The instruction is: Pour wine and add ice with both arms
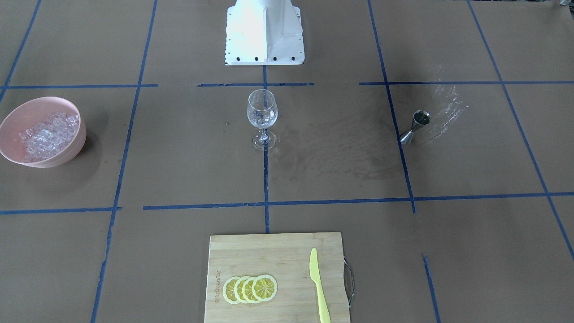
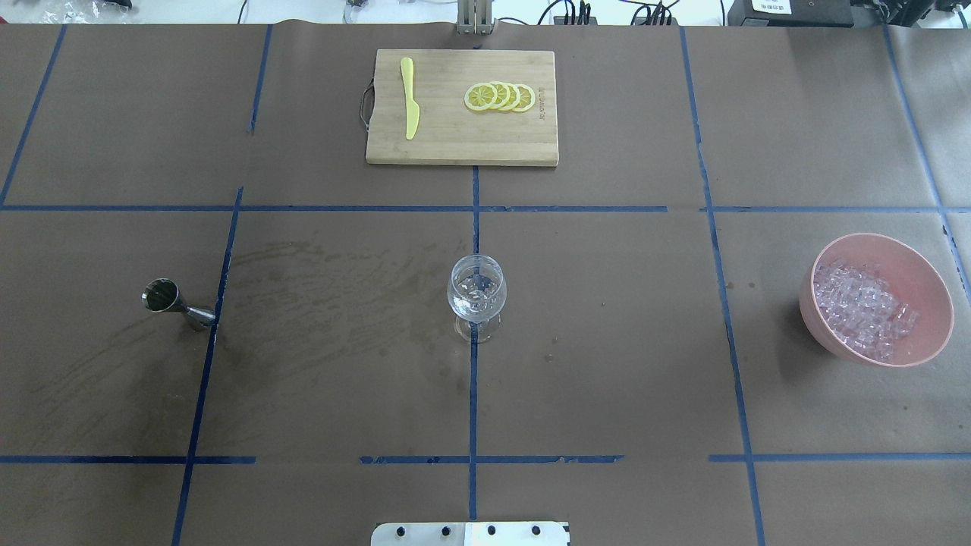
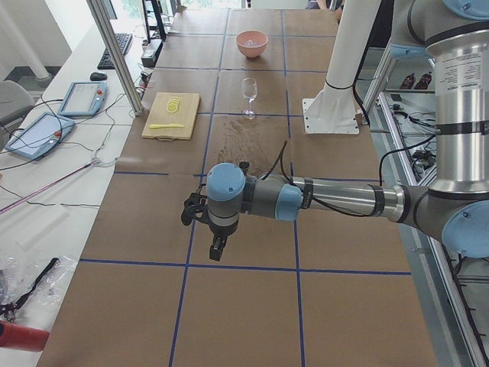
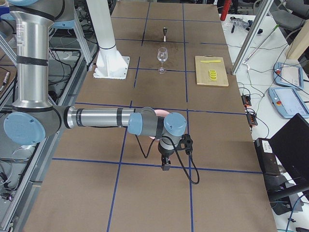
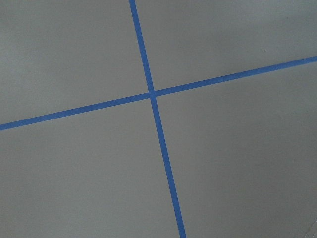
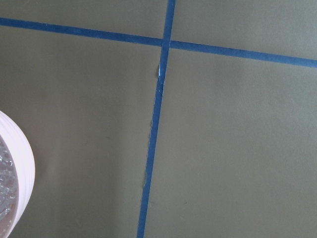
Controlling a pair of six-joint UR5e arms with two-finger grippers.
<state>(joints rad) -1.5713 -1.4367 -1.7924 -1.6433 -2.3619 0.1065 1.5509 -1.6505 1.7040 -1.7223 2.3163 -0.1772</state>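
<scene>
A clear wine glass [image 1: 262,117] [image 2: 476,296] stands upright at the table's middle, with a few small cubes of ice in its bowl. More ice [image 2: 865,307] fills a pink bowl [image 1: 67,148] [image 6: 20,168] on the robot's right. A steel jigger [image 2: 176,303] [image 1: 415,127] stands on its left. Wine is out of view. The left gripper [image 3: 218,248] and the right gripper [image 4: 165,164] hang over bare paper toward the table's ends and appear only in the side views. I cannot tell whether either is open or shut. Neither wrist view shows fingers.
A bamboo cutting board [image 2: 425,144] with lemon slices [image 2: 501,97] and a yellow knife [image 2: 410,97] lies at the far side. The white robot base [image 1: 264,40] is at the near side. A damp smear [image 2: 326,303] marks the paper left of the glass.
</scene>
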